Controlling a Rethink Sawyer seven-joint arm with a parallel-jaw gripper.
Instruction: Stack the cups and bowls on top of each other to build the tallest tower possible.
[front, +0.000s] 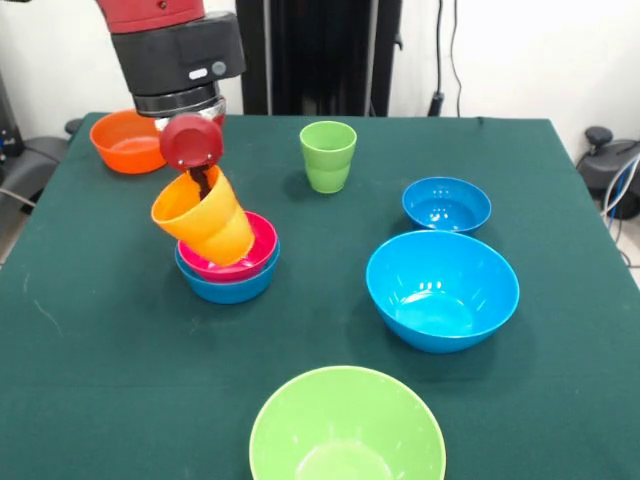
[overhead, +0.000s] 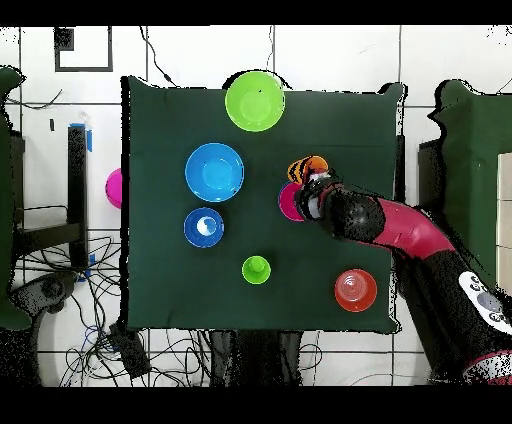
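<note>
- Front view, nearest the camera: a large lime green bowl (front: 347, 430) sits upright at the near edge of the dark green tabletop (front: 100, 360), untouched.
- Just behind it, to the right, stands a large blue bowl (front: 442, 288), and beyond that a small blue bowl (front: 446, 204); both are upright and apart from each other.
- Left of centre, a small pink-red bowl (front: 262, 248) is nested in another small blue bowl (front: 228, 286), a low two-piece tower.
- Above that pair, the hand (front: 203, 182) holds the orange-yellow cup (front: 203, 219), closed on its rim with one finger inside. The cup is tilted, its base held clear of the pink-red bowl.
- Further back, a light green cup (front: 328, 155) stands alone near the middle, and a small orange bowl (front: 128, 140) sits at the far left corner.
- In the overhead view a pink object (overhead: 114, 187) shows off the tabletop edge.
- The step in hand looks like setting the orange-yellow cup on the nested bowls. Next, it likely needs levelling before release, or it may tip.
</note>
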